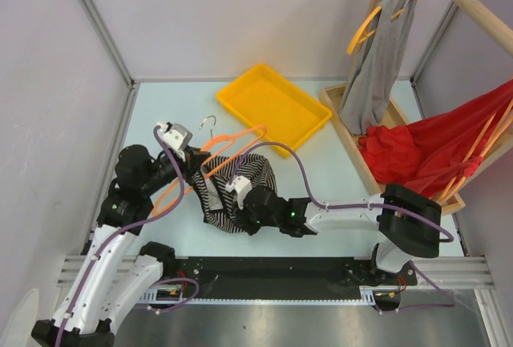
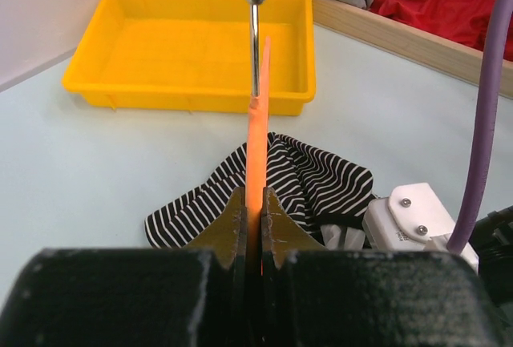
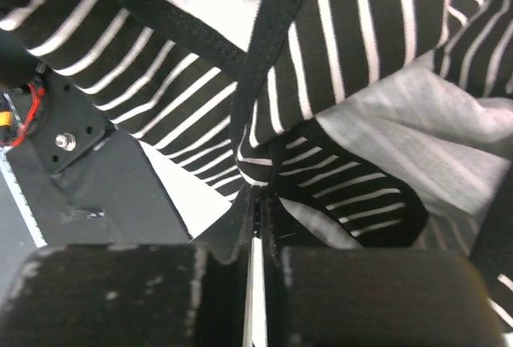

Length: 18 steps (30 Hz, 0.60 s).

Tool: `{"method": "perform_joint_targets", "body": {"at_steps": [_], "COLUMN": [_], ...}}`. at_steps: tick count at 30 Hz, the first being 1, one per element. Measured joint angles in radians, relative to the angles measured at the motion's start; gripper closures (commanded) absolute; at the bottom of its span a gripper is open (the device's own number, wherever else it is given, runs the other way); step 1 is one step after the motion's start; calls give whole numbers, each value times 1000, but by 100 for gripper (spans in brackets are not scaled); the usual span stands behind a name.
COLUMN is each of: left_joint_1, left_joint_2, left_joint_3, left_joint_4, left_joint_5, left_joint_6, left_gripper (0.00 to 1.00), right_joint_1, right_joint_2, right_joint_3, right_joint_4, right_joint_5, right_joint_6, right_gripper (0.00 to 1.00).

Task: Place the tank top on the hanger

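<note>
I steady the hanger in the clamped left gripper; right gripper pinches tank top fabric for threading.

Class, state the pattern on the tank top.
Black-and-white stripes; tank top shows best in right wrist view.

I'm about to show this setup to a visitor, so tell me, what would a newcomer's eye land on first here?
Most likely the middle of the table, where the left gripper is clamped on a bright orange hanger, with a striped tank top right beside it, pinched by the right gripper. Behind them sits a yellow tray, and a big red cloth hangs at the far right.
</note>
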Motion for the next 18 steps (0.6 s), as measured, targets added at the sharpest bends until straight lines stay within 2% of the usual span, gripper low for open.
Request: {"method": "perform_joint_targets", "body": {"at_steps": [6, 12, 18], "left_joint_1": [0, 3, 5], "left_joint_2": [-32, -69, -145], "left_joint_3": [-13, -14, -47], "left_joint_4": [5, 11, 60], "left_joint_5": [0, 1, 43], "left_joint_6": [0, 0, -3], "left_gripper": [100, 100, 100], "right_joint_1": [-78, -333, -526], "right_joint_2": [-78, -276, -286], "right_joint_3": [9, 8, 3], "right_joint_4": [-97, -153, -178], "right_joint_5": [-11, -57, -113], "right_joint_6": [7, 11, 14], "right_gripper": [100, 100, 100]}}
